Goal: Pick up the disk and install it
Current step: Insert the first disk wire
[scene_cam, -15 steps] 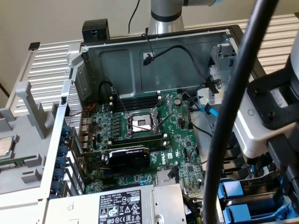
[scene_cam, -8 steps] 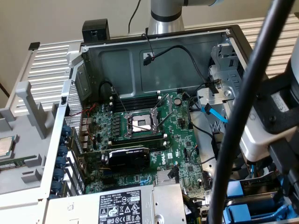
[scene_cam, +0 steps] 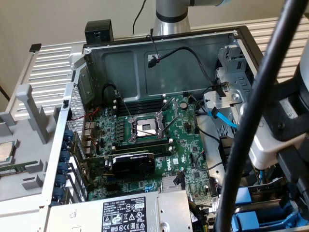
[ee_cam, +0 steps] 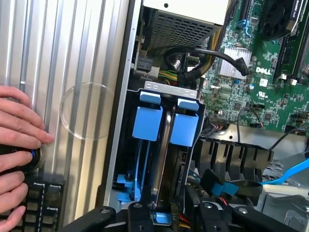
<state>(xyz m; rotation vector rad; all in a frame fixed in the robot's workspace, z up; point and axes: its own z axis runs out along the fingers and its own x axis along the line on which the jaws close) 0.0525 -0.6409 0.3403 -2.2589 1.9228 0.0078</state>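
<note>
Exterior view first: open PC case point(scene_cam: 159, 58) with the motherboard point(scene_cam: 145, 140) showing, the power supply point(scene_cam: 125, 212) at the picture's lower edge, and the robot arm point(scene_cam: 275, 140) blurry at the exterior view's right, above some blue carriers point(scene_cam: 248, 203). Wrist view: the disk point(ee_cam: 147, 124) stands in the drive bay point(ee_cam: 169, 88) on the side nearest the case wall, just beside the other blue carrier point(ee_cam: 186, 128), with the gripper point(ee_cam: 169, 217) right over both; honestly can't tell if it's spread or clamped on anything. A person's hand point(ee_cam: 17, 145) rests on the ribbed table point(ee_cam: 72, 58)
</note>
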